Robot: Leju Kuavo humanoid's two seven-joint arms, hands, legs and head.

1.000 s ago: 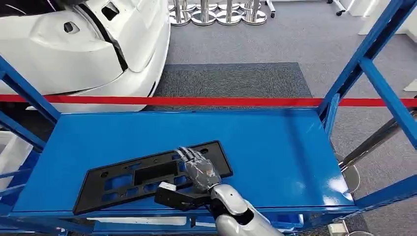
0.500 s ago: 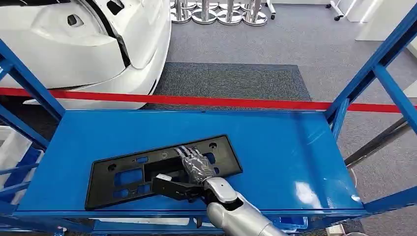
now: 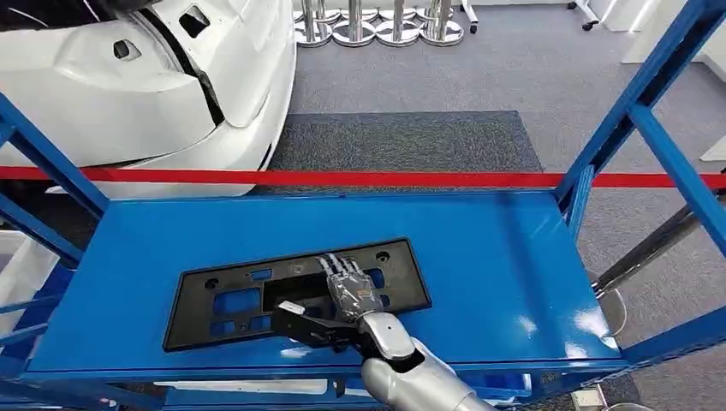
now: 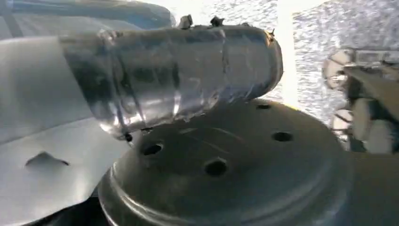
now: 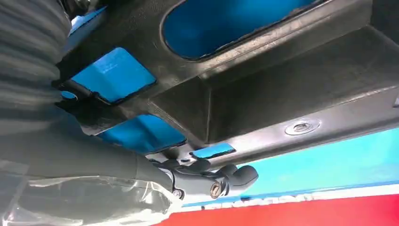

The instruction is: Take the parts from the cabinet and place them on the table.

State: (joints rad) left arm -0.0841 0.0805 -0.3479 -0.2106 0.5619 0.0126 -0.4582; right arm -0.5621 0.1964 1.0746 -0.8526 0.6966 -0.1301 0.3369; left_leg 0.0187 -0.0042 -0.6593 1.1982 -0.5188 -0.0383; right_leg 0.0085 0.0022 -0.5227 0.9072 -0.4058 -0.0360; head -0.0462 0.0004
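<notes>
Grey carpet [image 3: 514, 77] is seen beyond a blue shelf [image 3: 496, 257], whose far edge is crossed by a red barrier tape [image 3: 385, 178]. At the shelf's near edge the right hand [image 3: 347, 287] is laid on a black plastic part [image 3: 223, 301], its fingers [image 3: 338, 267] stretched flat over the part's top while the thumb [image 3: 300, 321] is tucked along its near edge — the part is held so. The part lies flat on the shelf, left of centre and close to the near edge, its cut-outs showing blue through them. In the right wrist view the same part [image 5: 263, 89] is seen close up. Whether the left hand is clenched or released cannot be told — its wrist view is blurred. A white car body [image 3: 137, 77] stands beyond the shelf's far left corner, and chrome stanchion bases [image 3: 377, 26] further off.
</notes>
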